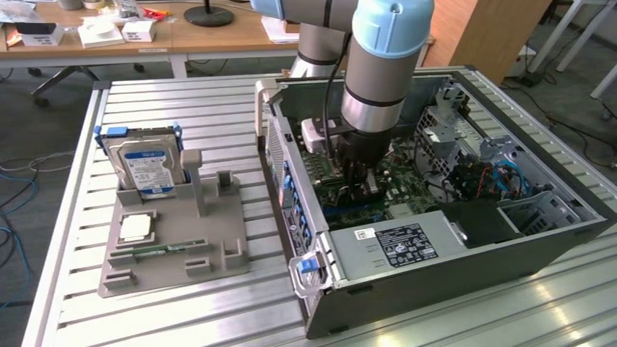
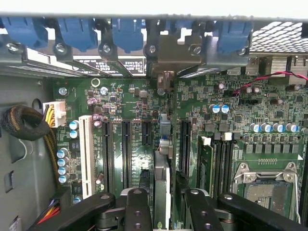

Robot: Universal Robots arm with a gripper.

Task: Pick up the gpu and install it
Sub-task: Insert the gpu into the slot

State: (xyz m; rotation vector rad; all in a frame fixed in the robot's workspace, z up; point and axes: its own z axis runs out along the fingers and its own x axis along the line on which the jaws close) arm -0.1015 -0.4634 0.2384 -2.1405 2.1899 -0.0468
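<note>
On the exterior view's left, the grey holder (image 1: pixel 173 242) sits on the slatted surface (image 1: pixel 144 101) at about nine o'clock from the case. It carries the drive (image 1: pixel 147 165) upright at its far end, a chip (image 1: pixel 136 228) lying flat and the green stick (image 1: pixel 159 250) near its front edge. No black card stands on it, so the pick-up looks done.

At centre, the open case (image 1: pixel 434 210) lies on its side, and the arm (image 1: pixel 383 65) reaches straight down into it, over the board (image 1: pixel 405 184).

In the wrist view, the gpu (image 2: pixel 162 190) stands on edge between the two fingers (image 2: pixel 137 209), its thin top edge running toward the rear slots at twelve o'clock. Its lower edge appears to be in or right at a long black slot (image 2: pixel 184 147) region of the board, with its bracket (image 2: pixel 166 79) up against the rear wall of the case. Whether it is pressed fully home I cannot tell.

The hand (image 2: pixel 162 211) is partly spread. The fingers flank the card closely, with a slim gap visible on each side, so it reads as letting go rather than clamping. My judgement: the install is nearly finished, with seating still to confirm.
</note>
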